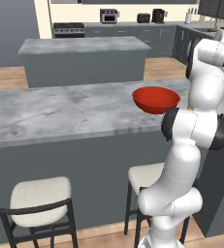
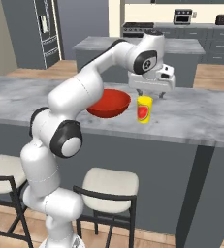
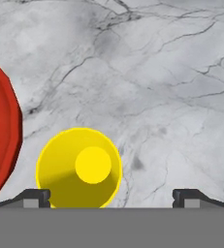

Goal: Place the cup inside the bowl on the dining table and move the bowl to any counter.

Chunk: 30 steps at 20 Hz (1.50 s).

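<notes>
Left base view: the bowl (image 1: 155, 99) sits on the dining table (image 1: 60, 114), near its front edge. The arm (image 1: 188, 145) rises in front of it and hides the area just beside the bowl. The counter (image 1: 84, 58) stands beyond the table, well apart, with no stools.

Right base view: the cup (image 2: 144, 109) stands upright on the marble top, just beside the bowl (image 2: 109, 103) and apart from it. The gripper (image 2: 152, 93) hangs above the cup and slightly behind it, not touching it.

Hand view: the camera looks straight down. The cup (image 3: 79, 167) shows as a yellow ring with its floor visible; the bowl rim (image 3: 4, 140) curves in at the left edge. The two fingertips (image 3: 33, 197) stand spread wide at the bottom of the view — nothing is between them. The cup lies toward one fingertip, not midway.

Step in hand, as judged: approach to the cup — first stage, no grasp made. The next move calls for centring the cup between the fingers, then a descent around its wall before closing. The bowl is close, so the near finger must clear its rim.
</notes>
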Tool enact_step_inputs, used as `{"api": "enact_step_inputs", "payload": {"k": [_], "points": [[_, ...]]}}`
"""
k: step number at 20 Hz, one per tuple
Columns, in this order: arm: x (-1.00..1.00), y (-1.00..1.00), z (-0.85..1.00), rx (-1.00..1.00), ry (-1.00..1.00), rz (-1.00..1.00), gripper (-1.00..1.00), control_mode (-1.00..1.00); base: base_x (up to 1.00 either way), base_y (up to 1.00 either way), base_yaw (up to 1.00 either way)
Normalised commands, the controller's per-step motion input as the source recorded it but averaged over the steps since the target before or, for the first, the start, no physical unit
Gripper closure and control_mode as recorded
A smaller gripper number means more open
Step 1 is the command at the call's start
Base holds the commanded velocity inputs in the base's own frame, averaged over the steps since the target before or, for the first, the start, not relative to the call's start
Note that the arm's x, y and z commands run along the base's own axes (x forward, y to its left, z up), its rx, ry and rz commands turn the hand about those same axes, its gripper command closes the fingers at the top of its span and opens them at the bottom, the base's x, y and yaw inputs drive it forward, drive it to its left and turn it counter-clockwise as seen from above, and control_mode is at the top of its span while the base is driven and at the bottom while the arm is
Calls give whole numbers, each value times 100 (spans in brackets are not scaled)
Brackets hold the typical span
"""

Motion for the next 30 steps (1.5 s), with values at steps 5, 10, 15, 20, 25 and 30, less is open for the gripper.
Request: {"api": "enact_step_inputs", "payload": {"k": [5, 10, 15, 20, 25, 30], "points": [[0, 0, -16, 0, 0, 0, -100, -100, 0, 0, 0], [0, 0, -12, 0, 0, 0, -100, -100, 0, 0, 0], [0, 0, -12, 0, 0, 0, -100, -100, 0, 0, 0], [0, 0, -4, 0, 0, 0, -100, -100, 0, 0, 0], [0, 0, -2, 0, 0, 0, -100, -100, 0, 0, 0], [0, 0, -9, 0, 0, 0, -100, -100, 0, 0, 0]]}}
